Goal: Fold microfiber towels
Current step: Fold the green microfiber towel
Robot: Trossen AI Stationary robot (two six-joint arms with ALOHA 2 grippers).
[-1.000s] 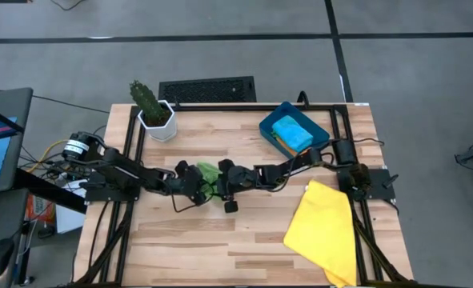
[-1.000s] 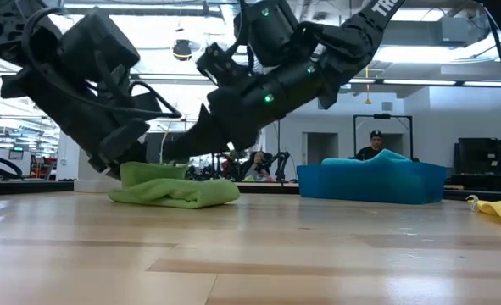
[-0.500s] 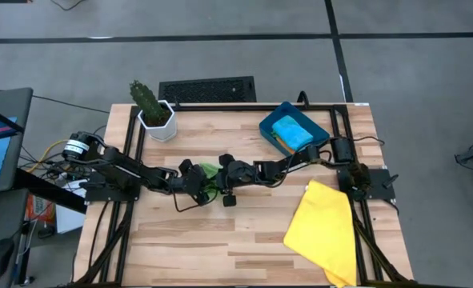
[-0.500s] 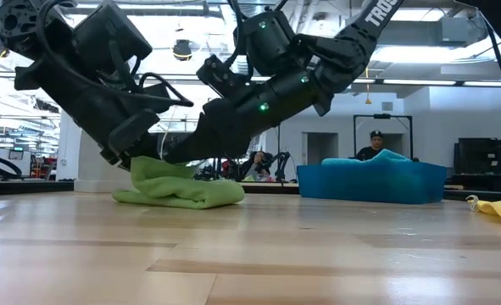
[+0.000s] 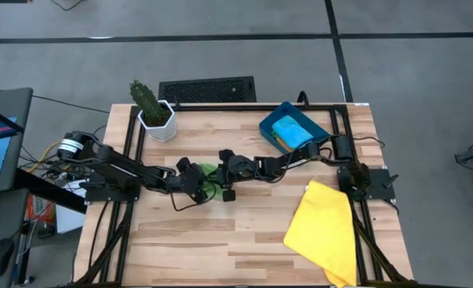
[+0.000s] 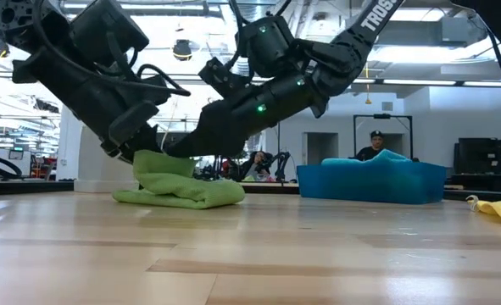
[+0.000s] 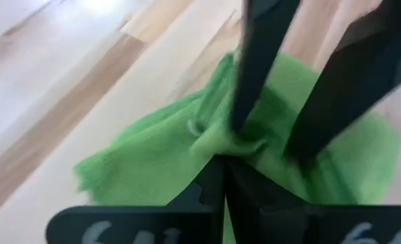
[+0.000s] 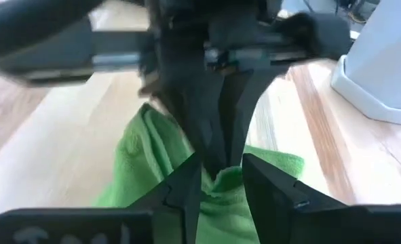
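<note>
One green towel (image 5: 208, 171) sits mid-table, pinched by the clenched left gripper (image 5: 199, 181); the right gripper (image 5: 219, 172), part-open, straddles it. One yellow towel (image 5: 322, 230) at four o'clock.

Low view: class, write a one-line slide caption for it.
Both grippers meet over a bunched green towel on the wooden table; blue bin behind.

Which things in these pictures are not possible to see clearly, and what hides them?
- Green towel, high view: mostly covered by both arms.
- Bin contents, low view: hidden behind its wall.
- Yellow towel, low view: cut off by the edge.
</note>
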